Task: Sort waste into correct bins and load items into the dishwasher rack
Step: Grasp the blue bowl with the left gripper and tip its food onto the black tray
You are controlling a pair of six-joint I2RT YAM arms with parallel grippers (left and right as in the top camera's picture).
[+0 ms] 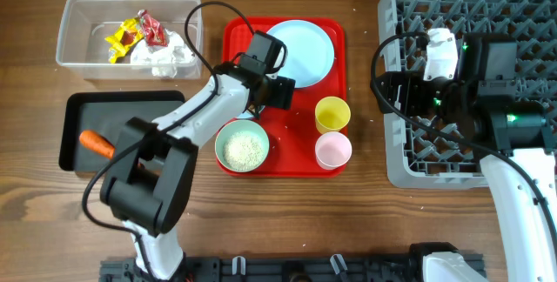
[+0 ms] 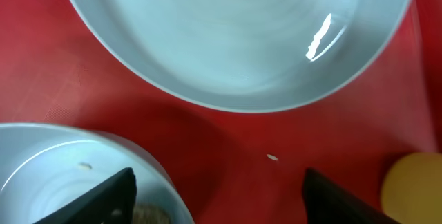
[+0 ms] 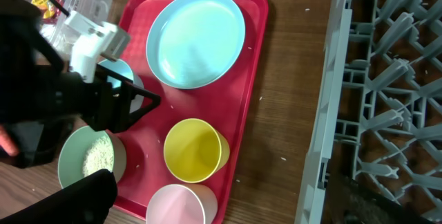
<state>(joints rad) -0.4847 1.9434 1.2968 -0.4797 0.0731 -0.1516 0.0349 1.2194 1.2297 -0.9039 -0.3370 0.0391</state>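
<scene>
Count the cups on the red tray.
2. The yellow cup sits at the right edge of the red tray; the pink cup is just below it in the overhead view. None looks hidden.

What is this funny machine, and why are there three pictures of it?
It is a robot with two arms, and each arm ends in a pincer for grabbing. One picture looks down from above the table. The other two come from little cameras on the wrists, so you see the dark pincer tips at the bottom of each.

A red tray carries a light blue plate, a bowl of rice, a yellow cup and a pink cup. A clear tub holds crinkly wrappers and tissue. A black tray holds a carrot. The big grey rack is on the right.

The left pincer is open above a second small bowl. The right pincer is open by the rack. Neither holds anything.
</scene>
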